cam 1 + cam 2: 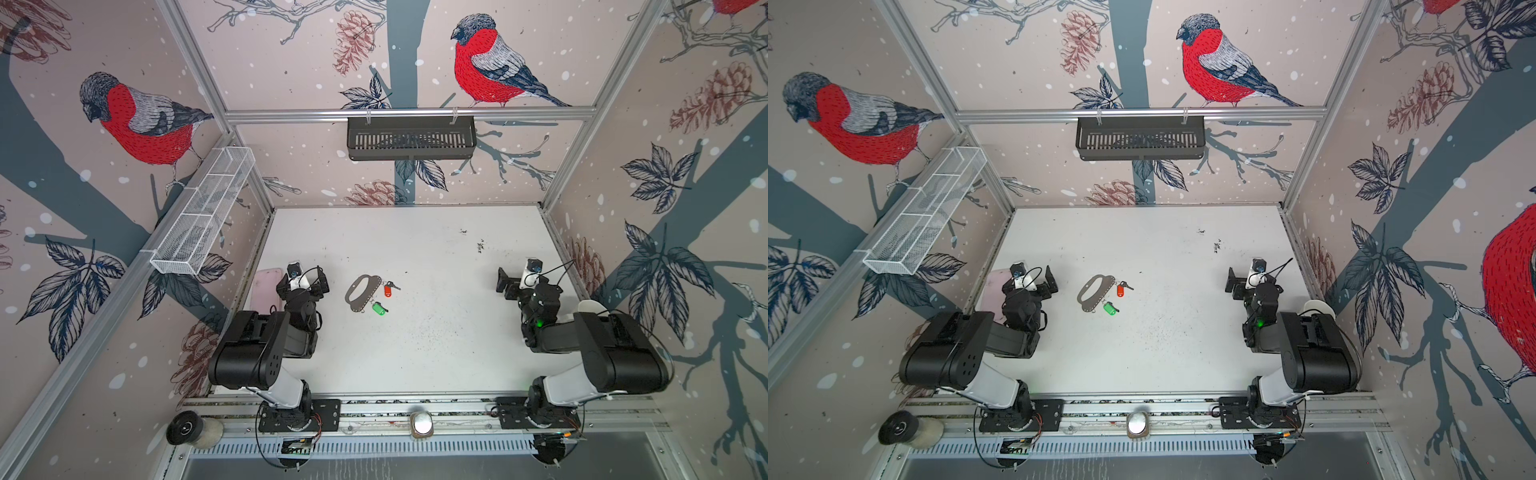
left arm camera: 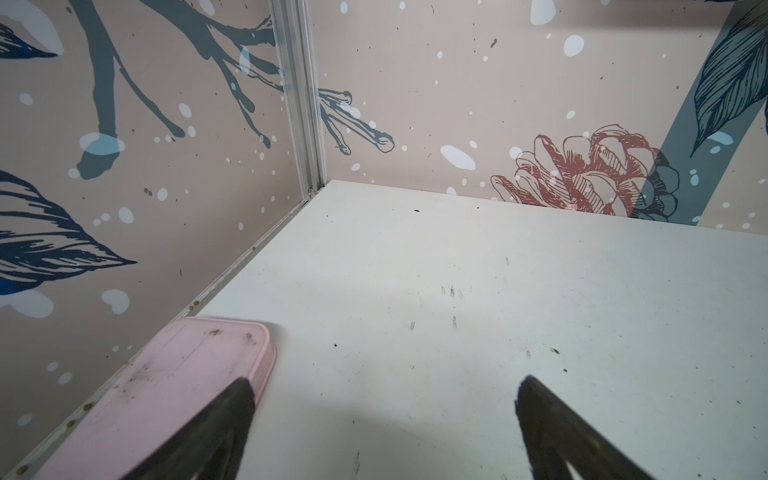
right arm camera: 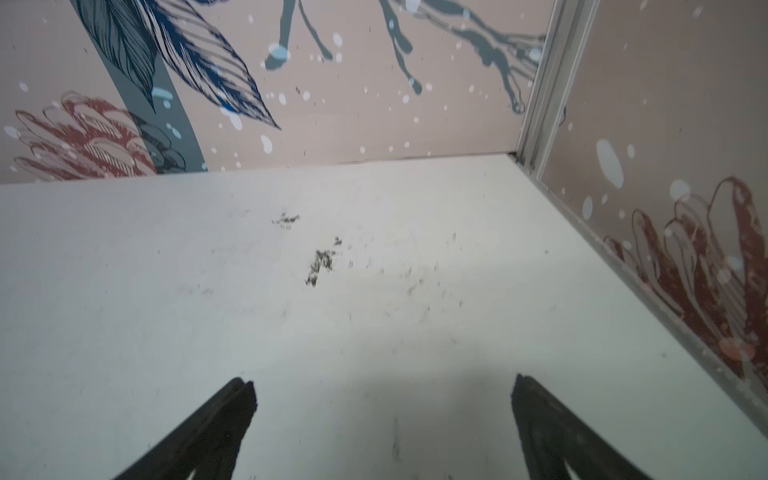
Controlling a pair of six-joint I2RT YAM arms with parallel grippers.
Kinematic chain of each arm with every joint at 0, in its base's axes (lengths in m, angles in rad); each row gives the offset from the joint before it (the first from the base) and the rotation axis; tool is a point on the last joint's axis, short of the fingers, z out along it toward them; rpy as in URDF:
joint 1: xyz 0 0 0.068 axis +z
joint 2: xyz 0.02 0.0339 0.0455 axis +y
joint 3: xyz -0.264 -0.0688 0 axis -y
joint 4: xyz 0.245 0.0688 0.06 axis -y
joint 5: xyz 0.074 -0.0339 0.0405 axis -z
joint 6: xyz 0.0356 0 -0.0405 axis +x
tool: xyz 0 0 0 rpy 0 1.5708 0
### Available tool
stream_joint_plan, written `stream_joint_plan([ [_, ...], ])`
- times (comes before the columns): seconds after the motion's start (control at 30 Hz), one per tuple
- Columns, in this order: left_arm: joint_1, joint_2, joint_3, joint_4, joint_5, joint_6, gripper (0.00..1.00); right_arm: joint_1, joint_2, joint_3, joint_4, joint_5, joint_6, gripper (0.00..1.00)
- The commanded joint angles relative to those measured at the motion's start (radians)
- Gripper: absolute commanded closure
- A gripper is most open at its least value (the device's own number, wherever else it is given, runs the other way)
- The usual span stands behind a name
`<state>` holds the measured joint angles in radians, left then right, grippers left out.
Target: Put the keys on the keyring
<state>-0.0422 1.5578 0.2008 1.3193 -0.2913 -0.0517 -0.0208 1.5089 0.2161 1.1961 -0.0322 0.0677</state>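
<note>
1. Grey and flat, the keyring (image 1: 360, 293) lies on the counter (image 1: 415, 357), nearer the left arm (image 1: 257, 349). The red-tagged key (image 1: 388, 289) and green-tagged key (image 1: 378, 308) lie right at its holed edge.
2. Whether their small rings pass through those holes is too small to tell, so the task reads as either not begun or already finished.
3. Both arms sit folded at the counter's sides, well apart from the keys, the right arm (image 1: 615, 353) close to the right wall.
4. Wrist views show the left jaws released and empty over bare counter beside a pink case (image 2: 178, 386) — the right jaws likewise spread wide, grasping nothing.
</note>
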Motion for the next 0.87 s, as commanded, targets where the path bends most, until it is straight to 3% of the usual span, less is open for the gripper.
stream_joint_plan([
  [0.0,0.0,0.001,0.002,0.048,-0.002,0.012,0.02,0.002,0.002,-0.002,0.06,0.032,-0.011,0.0],
  [0.07,0.0,0.001,0.002,0.049,-0.002,0.012,0.02,0.005,-0.016,0.017,-0.01,0.042,-0.009,0.0],
  [0.83,0.0,0.001,0.002,0.047,-0.002,0.012,0.02,0.01,-0.013,0.014,0.001,0.054,-0.009,0.0],
])
